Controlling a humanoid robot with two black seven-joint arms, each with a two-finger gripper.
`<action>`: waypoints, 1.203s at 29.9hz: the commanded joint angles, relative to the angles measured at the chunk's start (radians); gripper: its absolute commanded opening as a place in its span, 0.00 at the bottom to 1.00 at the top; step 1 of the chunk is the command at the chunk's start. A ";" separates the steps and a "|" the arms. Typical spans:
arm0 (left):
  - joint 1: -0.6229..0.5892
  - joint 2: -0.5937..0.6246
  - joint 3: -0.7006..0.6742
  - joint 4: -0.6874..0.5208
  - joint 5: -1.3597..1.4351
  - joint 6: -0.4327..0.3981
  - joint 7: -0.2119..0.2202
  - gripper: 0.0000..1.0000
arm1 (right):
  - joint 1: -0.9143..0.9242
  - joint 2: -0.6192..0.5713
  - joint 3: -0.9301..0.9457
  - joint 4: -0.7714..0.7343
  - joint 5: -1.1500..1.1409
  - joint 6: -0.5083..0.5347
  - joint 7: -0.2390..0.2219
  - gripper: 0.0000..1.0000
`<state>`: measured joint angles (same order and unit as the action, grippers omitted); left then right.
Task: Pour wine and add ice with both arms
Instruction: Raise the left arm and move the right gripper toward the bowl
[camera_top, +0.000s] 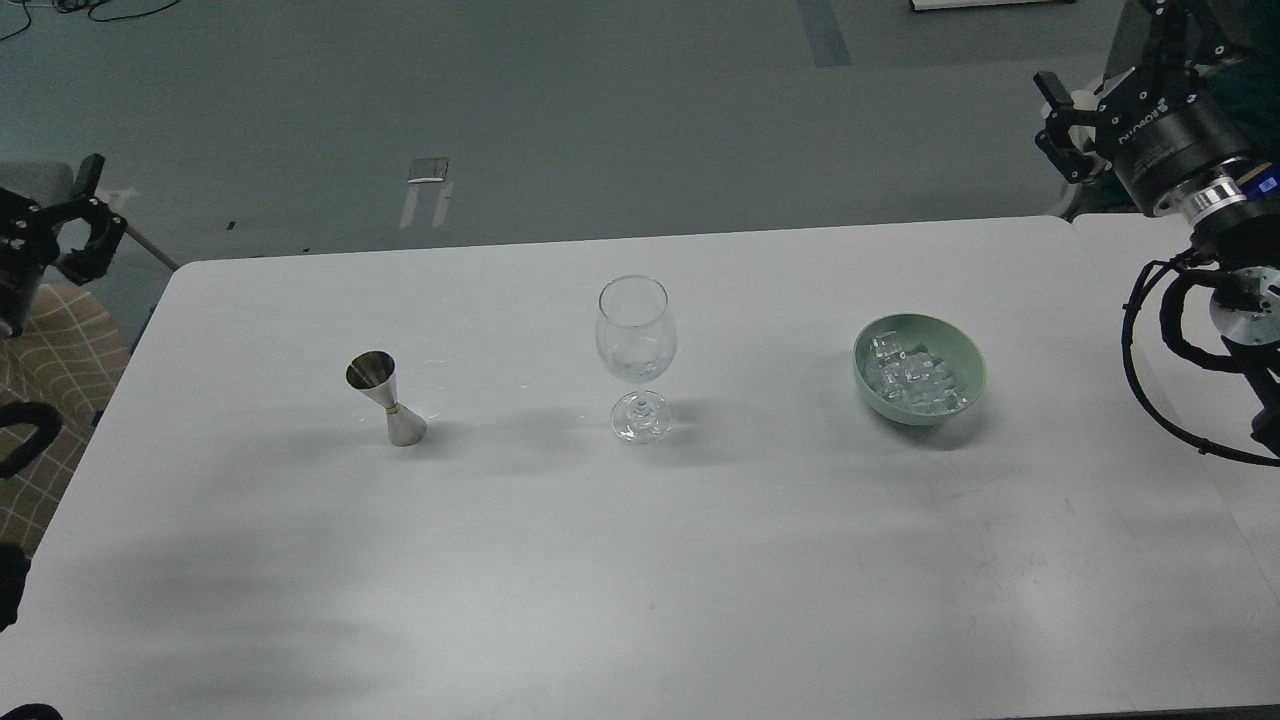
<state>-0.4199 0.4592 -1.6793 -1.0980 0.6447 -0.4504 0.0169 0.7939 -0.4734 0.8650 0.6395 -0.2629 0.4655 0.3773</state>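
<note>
A clear wine glass (636, 340) stands upright at the middle of the white table (700, 560). A pile of clear glossy ice cubes (912, 382) lies in a pale green bowl (969, 357) to its right. A small steel jigger (386, 398) stands to the glass's left. My left gripper (85, 215) is open and empty, raised off the table's left edge, far from the jigger. My right gripper (1055, 125) is open and empty, high beyond the table's far right corner, well above and behind the bowl.
A chair with a checked cushion (50, 340) stands beside the table's left edge, under my left arm. A second white surface (1140, 250) adjoins the table at the right, under my right arm. Grey floor lies beyond the far edge.
</note>
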 joint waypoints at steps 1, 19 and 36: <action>-0.086 -0.005 0.146 0.012 0.075 0.113 -0.025 0.97 | -0.004 -0.010 0.000 0.006 -0.001 -0.001 0.000 1.00; -0.197 -0.105 0.521 0.092 0.044 0.369 -0.118 0.98 | -0.013 -0.039 -0.003 0.078 -0.167 -0.001 -0.003 1.00; -0.223 -0.136 0.535 0.095 0.039 0.305 -0.152 0.98 | -0.021 -0.473 -0.195 0.555 -0.674 -0.107 -0.038 1.00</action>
<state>-0.6417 0.3239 -1.1462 -1.0045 0.6817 -0.1172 -0.1365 0.7769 -0.8647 0.6903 1.1005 -0.8254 0.3855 0.3425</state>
